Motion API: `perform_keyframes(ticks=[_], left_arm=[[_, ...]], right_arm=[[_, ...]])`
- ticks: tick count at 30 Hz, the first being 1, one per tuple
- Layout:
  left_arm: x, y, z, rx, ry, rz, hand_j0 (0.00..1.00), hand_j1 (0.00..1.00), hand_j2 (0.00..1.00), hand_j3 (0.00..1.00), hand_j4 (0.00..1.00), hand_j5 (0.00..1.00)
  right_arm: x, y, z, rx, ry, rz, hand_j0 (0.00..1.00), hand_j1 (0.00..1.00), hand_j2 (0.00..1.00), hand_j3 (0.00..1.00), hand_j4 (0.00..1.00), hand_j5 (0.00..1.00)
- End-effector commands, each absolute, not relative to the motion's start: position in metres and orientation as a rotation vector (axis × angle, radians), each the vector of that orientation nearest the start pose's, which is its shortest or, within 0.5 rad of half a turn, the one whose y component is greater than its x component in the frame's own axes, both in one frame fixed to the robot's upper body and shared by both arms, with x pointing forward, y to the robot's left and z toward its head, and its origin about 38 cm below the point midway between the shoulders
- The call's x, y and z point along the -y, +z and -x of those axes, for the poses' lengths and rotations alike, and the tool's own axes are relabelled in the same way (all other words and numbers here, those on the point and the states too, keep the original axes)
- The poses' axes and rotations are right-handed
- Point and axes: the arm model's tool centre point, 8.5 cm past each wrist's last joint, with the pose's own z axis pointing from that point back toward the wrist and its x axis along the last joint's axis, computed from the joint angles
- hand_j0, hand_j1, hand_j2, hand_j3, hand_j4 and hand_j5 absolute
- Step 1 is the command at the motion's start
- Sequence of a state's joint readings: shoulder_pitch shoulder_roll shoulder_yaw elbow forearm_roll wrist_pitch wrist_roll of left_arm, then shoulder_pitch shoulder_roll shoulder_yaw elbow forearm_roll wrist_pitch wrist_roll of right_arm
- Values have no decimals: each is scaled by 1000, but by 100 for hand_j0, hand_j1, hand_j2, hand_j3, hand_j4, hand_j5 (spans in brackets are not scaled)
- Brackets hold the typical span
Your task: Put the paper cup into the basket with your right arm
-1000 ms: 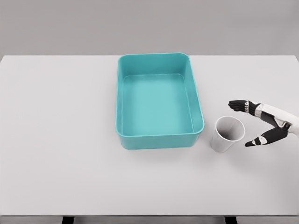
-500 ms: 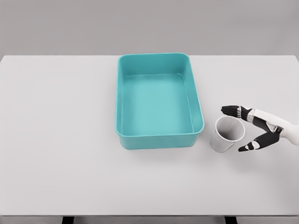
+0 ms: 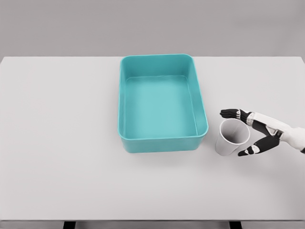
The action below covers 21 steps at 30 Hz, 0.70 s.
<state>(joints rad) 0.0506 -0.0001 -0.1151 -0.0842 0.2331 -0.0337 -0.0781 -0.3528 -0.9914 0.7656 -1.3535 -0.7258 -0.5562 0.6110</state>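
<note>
The small white paper cup (image 3: 232, 137) stood on the table just to the right of the teal basket's near right corner, close to it but apart from it. It was a plain tapered cup, wider at its open rim than at its base, and it stood upright with the mouth facing straight up, showing a pale grey, shaded inside. Its outer wall was unmarked and off-white, a little darker than the tabletop.

The right hand (image 3: 255, 131), with black fingers on a white forearm, reached in from the right edge of the view. Its fingers were spread open around the cup's right side: the upper fingers (image 3: 230, 113) stretched out just behind the rim, and the thumb (image 3: 249, 150) pointed in low at the cup's near right side. Whether any fingertip was touching the cup could not be told; the hand bracketed the cup without closing on it.

The rectangular teal plastic basket (image 3: 123, 107), with rounded corners and smooth upright walls, sat near the middle of the table, its long side running away from the camera. Nothing showed inside it but its flat teal floor.

The flat white table (image 3: 62, 143) filled most of the view, matte and evenly lit, with soft shadows at the basket's base and under the cup. Behind its far edge was a plain grey wall (image 3: 152, 26). Two dark supports showed under the near edge.
</note>
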Motion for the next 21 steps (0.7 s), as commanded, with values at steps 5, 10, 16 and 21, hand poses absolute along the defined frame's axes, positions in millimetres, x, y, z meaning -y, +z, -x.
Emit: perform_keyframes(ticks=[5,10,16,21], left_arm=[[-262,-263,0,76,113,1,100,100,100,100,100,100],[-262,-263,0,76,113,1,100,100,100,100,100,100],[-262,-263,0,76,113,1,100,100,100,100,100,100],[-262,-263,0,76,113,1,100,100,100,100,100,100]], right_arm=[[371,129,-359,1456,1096,-449,100,100,100,100,100,100],[371,130,-360,1459,1092,-453,100,100,100,100,100,100],[363,128,-362,1469,1079,-471,100,100,100,100,100,100],[363,129,-362,1470,1081,-470,97,97,97,97,97,97]])
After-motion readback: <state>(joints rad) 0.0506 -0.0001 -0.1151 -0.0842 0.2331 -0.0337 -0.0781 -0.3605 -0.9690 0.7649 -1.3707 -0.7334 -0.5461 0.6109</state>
